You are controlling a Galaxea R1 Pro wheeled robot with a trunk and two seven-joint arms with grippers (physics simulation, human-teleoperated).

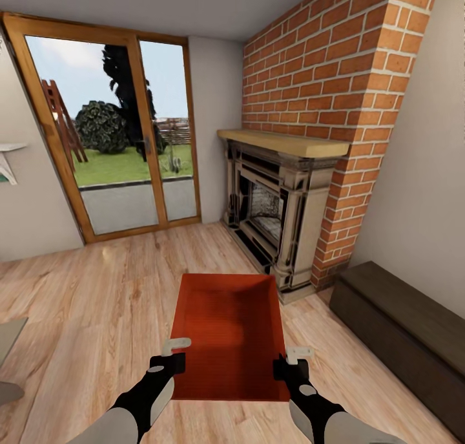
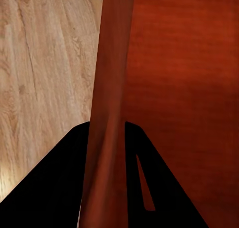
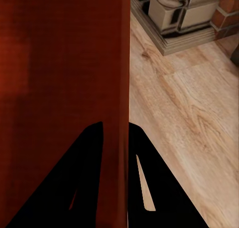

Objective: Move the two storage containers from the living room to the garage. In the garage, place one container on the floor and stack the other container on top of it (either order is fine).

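Note:
One red-orange storage container (image 1: pixel 227 331) is held out in front of me over the light wood plank floor of the living room, lidless, its inside showing. My left gripper (image 1: pixel 174 352) is shut on its left wall (image 2: pixel 109 113), one dark finger on each side. My right gripper (image 1: pixel 292 360) is shut on the right wall (image 3: pixel 119 113) the same way. The second container is out of view. The brick-and-dark fireplace (image 1: pixel 271 218) stands just beyond the container's far right corner.
Glazed wooden doors (image 1: pixel 110 147) fill the far left wall, showing a garden. A dark low bench (image 1: pixel 400 327) runs along the right wall. A pale shelf (image 1: pixel 10 156) juts from the left wall, and a grey object's edge (image 1: pixel 10 340) shows at lower left.

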